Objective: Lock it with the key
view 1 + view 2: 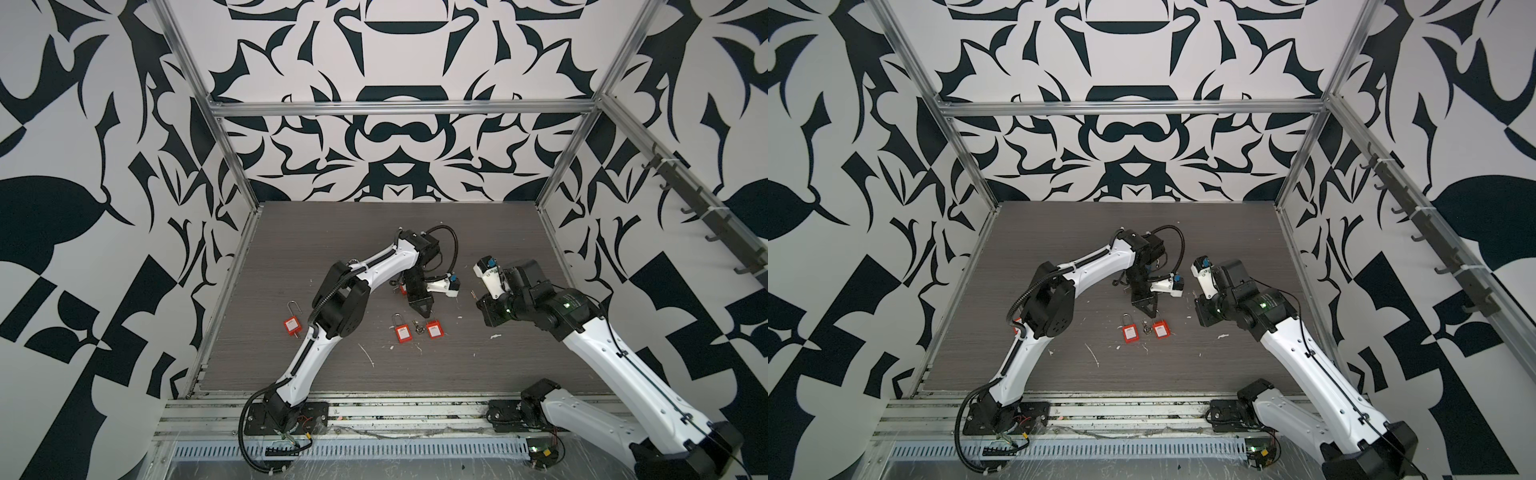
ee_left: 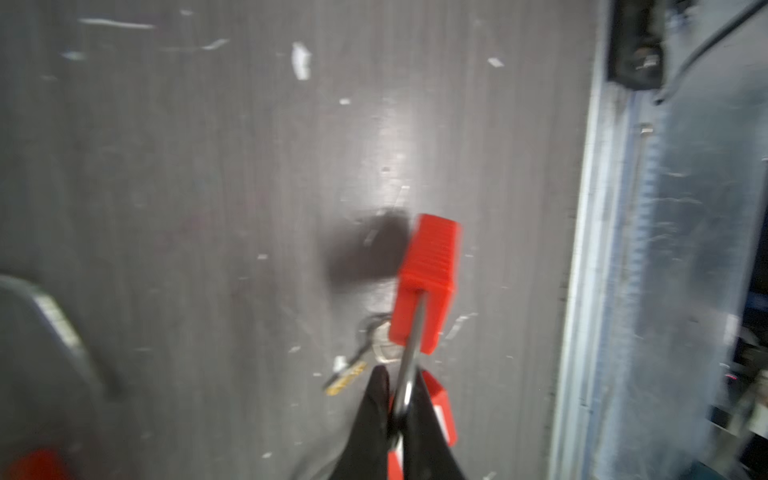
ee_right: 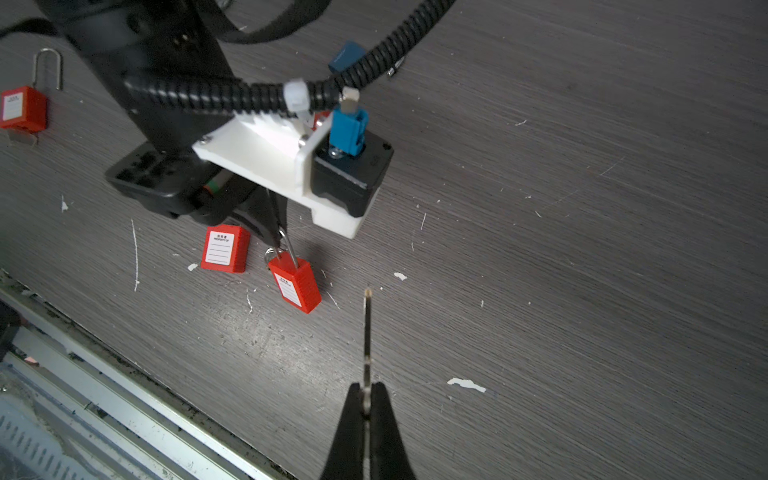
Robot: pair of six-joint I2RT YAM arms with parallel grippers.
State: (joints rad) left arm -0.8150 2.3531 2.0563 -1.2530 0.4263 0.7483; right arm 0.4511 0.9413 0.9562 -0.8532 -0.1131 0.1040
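left end effector (image 2: 400, 374): clamps padlock (image 2: 430, 270) by slick steel shackle (image 2: 410, 349), rigid body may swing | right end effector (image 3: 366, 388): pinches thin stiff key (image 3: 367, 332) by head

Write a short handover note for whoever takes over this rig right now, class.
Left gripper: jaws shut on the shackle of the red padlock.
Right gripper: jaws shut on the key, which is clear of the padlock.
Several spare padlocks and a key ring lie on the table.
Done: padlock and key grasped.
Left: bring key to keyhole, insert, turn.
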